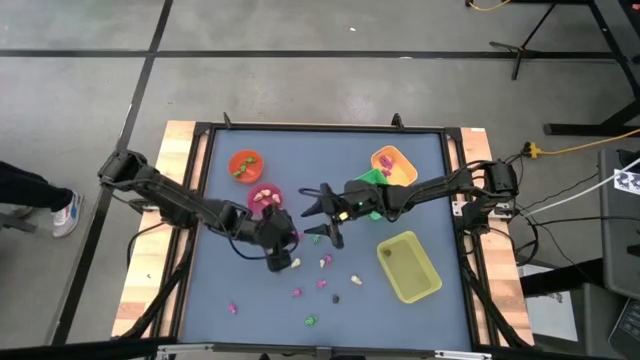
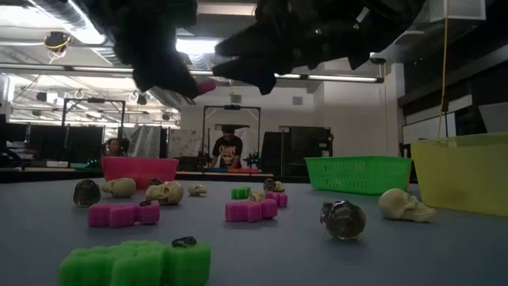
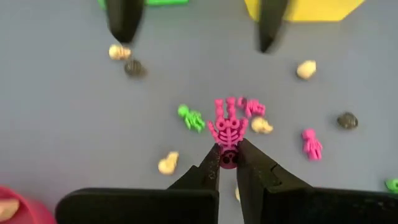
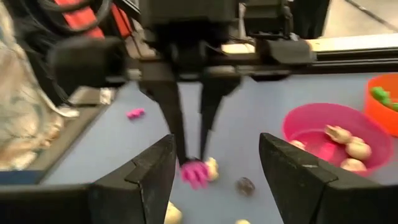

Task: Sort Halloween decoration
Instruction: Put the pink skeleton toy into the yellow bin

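My left gripper (image 3: 227, 153) is shut on a pink skeleton-hand trinket (image 3: 227, 127) and hangs above the blue table, just on the near side of the pink cup (image 1: 265, 198). In the right wrist view the same trinket (image 4: 194, 172) shows at its fingertips. My right gripper (image 1: 315, 215) stands open above the table's middle, facing the left gripper, with nothing between its fingers. Several small pink, green, cream and dark trinkets (image 3: 191, 118) lie loose on the table below. Cream skulls lie in the pink cup (image 4: 323, 127). My left gripper pinches the pink skeleton hand by its wrist end (image 3: 228, 157) between its two fingertips (image 3: 211, 163). The fingers slant down from the table's left side. The trinket's spread finger bones stick out beyond the tips, lifted clear of the table.
An orange cup (image 1: 245, 165) stands behind the pink one. Orange tray (image 1: 393, 163) and green tray (image 1: 372, 178) sit at the far right, a yellow tray (image 1: 408, 265) at the near right. Loose trinkets (image 1: 325, 262) are strewn across the near middle.
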Action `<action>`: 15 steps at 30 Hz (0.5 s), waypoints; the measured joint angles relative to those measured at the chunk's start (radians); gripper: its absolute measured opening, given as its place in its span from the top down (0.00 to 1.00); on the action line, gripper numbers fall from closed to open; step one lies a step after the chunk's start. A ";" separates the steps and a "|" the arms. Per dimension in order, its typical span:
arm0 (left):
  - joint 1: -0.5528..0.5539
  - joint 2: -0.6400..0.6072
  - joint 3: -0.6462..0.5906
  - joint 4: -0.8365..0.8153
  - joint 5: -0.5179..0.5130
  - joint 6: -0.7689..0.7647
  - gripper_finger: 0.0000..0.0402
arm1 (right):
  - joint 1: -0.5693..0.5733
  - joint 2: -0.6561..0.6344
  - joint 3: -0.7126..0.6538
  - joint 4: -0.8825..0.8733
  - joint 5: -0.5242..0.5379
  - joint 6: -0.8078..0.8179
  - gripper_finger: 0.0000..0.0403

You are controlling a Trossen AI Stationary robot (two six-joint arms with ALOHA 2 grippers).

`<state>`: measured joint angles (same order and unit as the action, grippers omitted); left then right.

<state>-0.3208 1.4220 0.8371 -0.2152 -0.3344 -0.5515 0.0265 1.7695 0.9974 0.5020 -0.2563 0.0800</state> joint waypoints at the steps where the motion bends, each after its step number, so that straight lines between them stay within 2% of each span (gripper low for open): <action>1: 0.007 0.000 0.000 0.010 0.000 0.012 0.97 | 0.000 0.000 0.000 0.008 -0.015 0.014 0.43; 6: 0.039 0.000 0.000 0.056 -0.004 0.067 0.97 | 0.000 0.000 0.000 0.013 -0.023 0.050 0.43; 12: 0.058 -0.001 0.000 0.076 -0.060 0.114 0.97 | -0.001 0.000 0.000 -0.004 0.081 0.331 0.43; 15: 0.059 -0.001 0.000 0.076 -0.069 0.136 0.97 | -0.001 0.000 0.000 -0.028 0.119 0.421 0.43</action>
<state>-0.2615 1.4212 0.8375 -0.1394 -0.4030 -0.4160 0.0254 1.7695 0.9974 0.4740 -0.1375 0.5010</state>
